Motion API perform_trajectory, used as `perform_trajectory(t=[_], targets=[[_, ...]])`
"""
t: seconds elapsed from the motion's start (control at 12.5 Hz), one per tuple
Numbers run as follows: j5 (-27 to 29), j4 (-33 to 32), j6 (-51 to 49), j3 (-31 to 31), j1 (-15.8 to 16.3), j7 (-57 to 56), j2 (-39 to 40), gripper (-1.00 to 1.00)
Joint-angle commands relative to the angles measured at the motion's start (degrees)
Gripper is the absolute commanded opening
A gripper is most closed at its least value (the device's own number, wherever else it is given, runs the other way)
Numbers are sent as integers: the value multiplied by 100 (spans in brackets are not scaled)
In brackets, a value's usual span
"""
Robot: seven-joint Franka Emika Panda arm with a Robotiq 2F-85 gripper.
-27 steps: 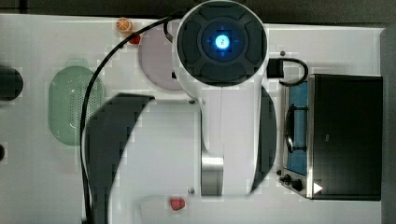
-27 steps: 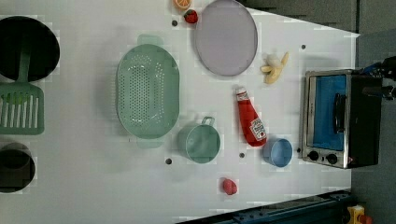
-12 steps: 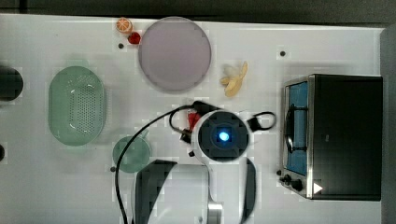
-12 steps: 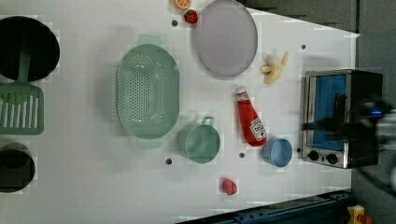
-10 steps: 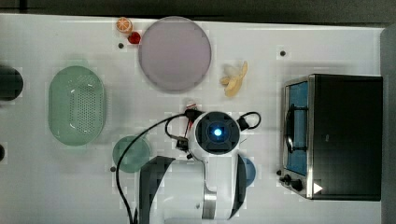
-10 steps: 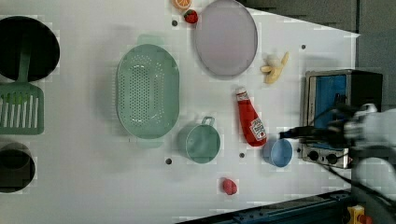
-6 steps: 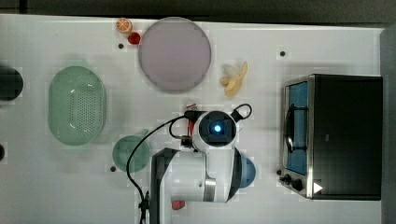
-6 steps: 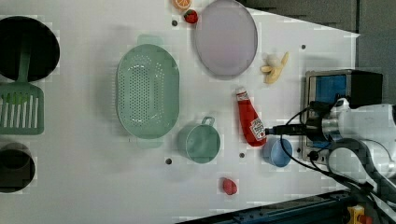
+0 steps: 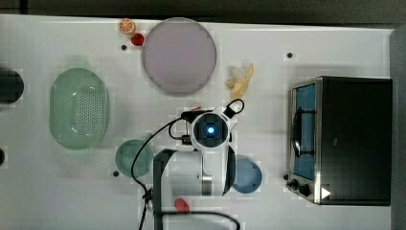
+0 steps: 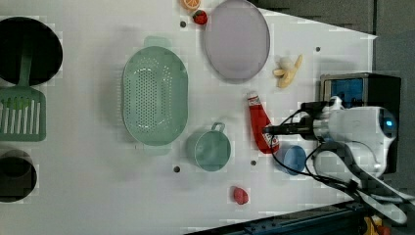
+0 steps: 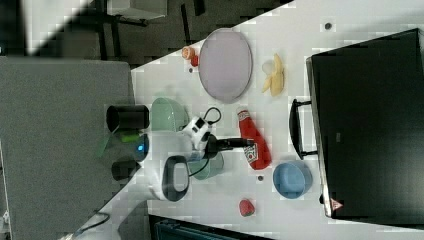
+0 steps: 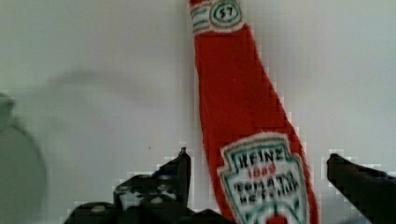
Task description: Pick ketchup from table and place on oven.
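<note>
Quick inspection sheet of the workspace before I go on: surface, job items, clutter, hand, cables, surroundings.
Surface: white table, small dark holes.
Job's things: ketchup lying flat on the table; oven, door shut, black top bare.
Clutter: lilac plate, green colander, teal cup, blue bowl, banana, small red fruits, orange slice, spatula.
Hand: hand open, fingers either side of the ketchup's label, not gripping.
Cables: black cable looping off the wrist.
Surroundings: dark floor beyond the table.
</note>
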Motion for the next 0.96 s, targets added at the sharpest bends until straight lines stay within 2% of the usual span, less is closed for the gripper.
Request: perform_trajectory(t=[0.08,0.16,0.24,0.48,0.72,0.96], targets=[[-38,26,414,60,-39,-200,337,100],[-38,23,490,58,-39,-199,430,100],[-38,35,592,58,-39,-199,493,92],[-38,14,729,51,-39,-200,532,22],[-38,5,621,47,-42,-190,311,22],[-37,71,-104,44,-48,-172,-557,22]])
